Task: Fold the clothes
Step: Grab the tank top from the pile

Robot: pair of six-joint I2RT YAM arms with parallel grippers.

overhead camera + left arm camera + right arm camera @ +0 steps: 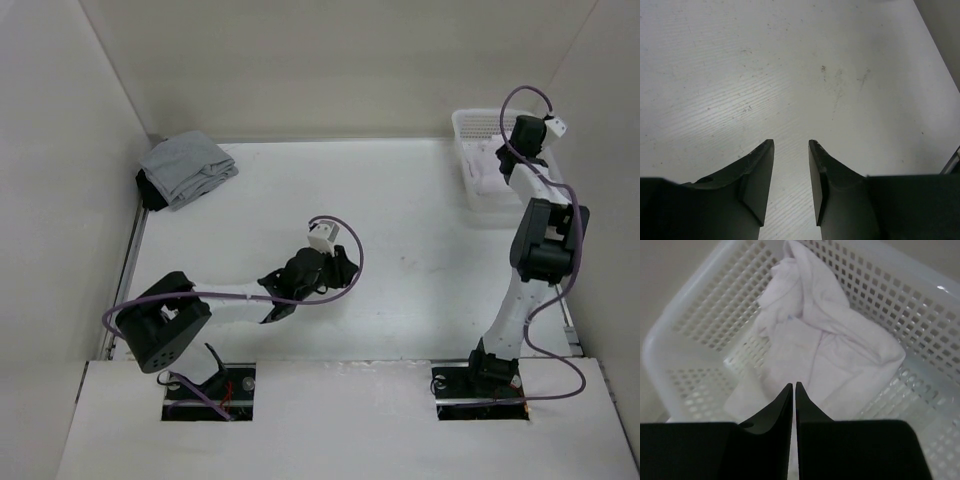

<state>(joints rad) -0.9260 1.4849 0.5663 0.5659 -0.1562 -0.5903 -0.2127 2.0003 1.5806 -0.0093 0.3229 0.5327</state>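
The white table (420, 220), closed in by pale walls, carries everything. The right arm (545, 245) stretches up the table's right side to the white lattice basket (920, 305) in the far right corner. The left arm (215, 305) reaches toward the bare middle of the table. In the far left corner, well apart from both arms, lies a grey cloth bundle (188, 168) with a dark edge against the wall. The white garment (820, 340) lies crumpled inside the basket, heaped against its floor and lattice sides, so the basket's walls ring it on every side. The right gripper (794, 384) hangs above the garment with its jaws pressed together and nothing between them. The left gripper (791, 141) hovers over scuffed bare tabletop, jaws parted by a moderate gap, holding nothing.
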